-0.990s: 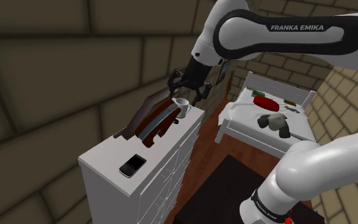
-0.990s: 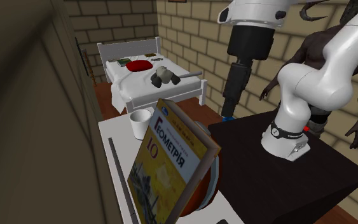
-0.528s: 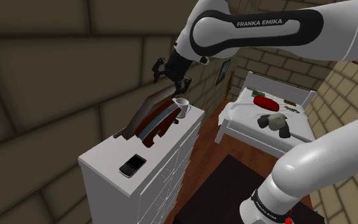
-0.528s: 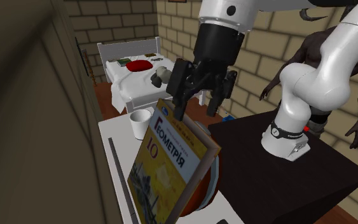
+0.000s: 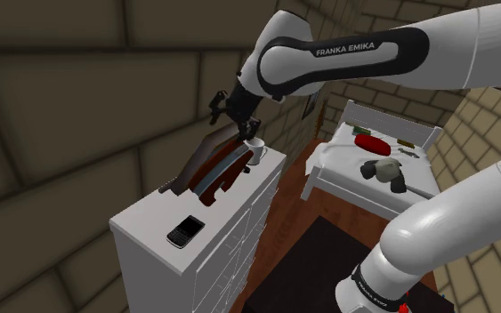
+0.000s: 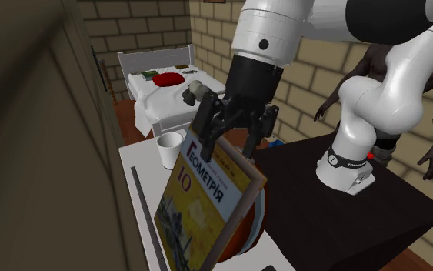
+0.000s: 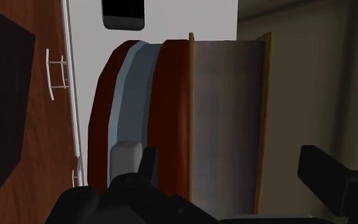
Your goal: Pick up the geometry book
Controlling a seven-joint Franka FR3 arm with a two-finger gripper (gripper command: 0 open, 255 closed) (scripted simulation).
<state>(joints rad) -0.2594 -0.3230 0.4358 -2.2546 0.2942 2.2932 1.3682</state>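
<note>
The geometry book point(image 6: 203, 200) has a yellow cover with blue lettering and stands tilted on the white dresser point(image 5: 150, 236). It leans on a red and grey-blue rounded thing point(image 6: 247, 228). In the shoulder view the book point(image 5: 206, 149) looks dark. My black gripper point(image 6: 230, 140) hangs open just over the book's upper edge, also seen as the gripper point(image 5: 233, 114) from the shoulder. In the wrist view the book's edge point(image 7: 225, 121) lies between my gripper's point(image 7: 234, 172) fingers, which stand apart on either side without touching it.
A white mug point(image 5: 254, 149) stands at the dresser's far end, close to the gripper. A black phone point(image 5: 185, 230) lies at its near end and a thin grey bar point(image 6: 147, 215) along the wall side. A white bed point(image 5: 377, 169) lies beyond.
The gripper swung from beside the mug toward the shoulder view's left and came down over the book's upper edge. The book has not moved.
</note>
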